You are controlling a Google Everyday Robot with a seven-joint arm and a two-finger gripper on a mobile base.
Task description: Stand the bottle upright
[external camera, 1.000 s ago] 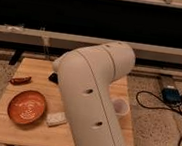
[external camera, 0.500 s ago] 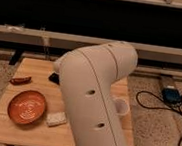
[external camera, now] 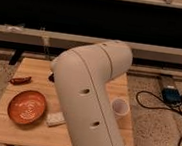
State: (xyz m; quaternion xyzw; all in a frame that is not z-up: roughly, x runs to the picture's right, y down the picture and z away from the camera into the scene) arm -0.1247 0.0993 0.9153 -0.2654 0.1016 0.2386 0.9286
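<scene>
The slim pale bottle does not show; it may be hidden behind my large white arm (external camera: 88,102), which covers the middle of the wooden table (external camera: 26,134). My gripper is not in view, as the arm's elbow hides whatever lies beyond it. A small dark shape (external camera: 51,76) peeks out at the arm's left edge; I cannot tell what it is. A white cup (external camera: 121,106) stands upright on the table just right of the arm. A flat pale rectangular block (external camera: 56,118) lies left of the arm.
An orange bowl (external camera: 27,106) sits on the table's left part. A small reddish-brown item (external camera: 20,80) lies near the left edge. A blue device (external camera: 171,94) and black cables (external camera: 151,103) lie on the floor at right. A dark wall with rails runs behind.
</scene>
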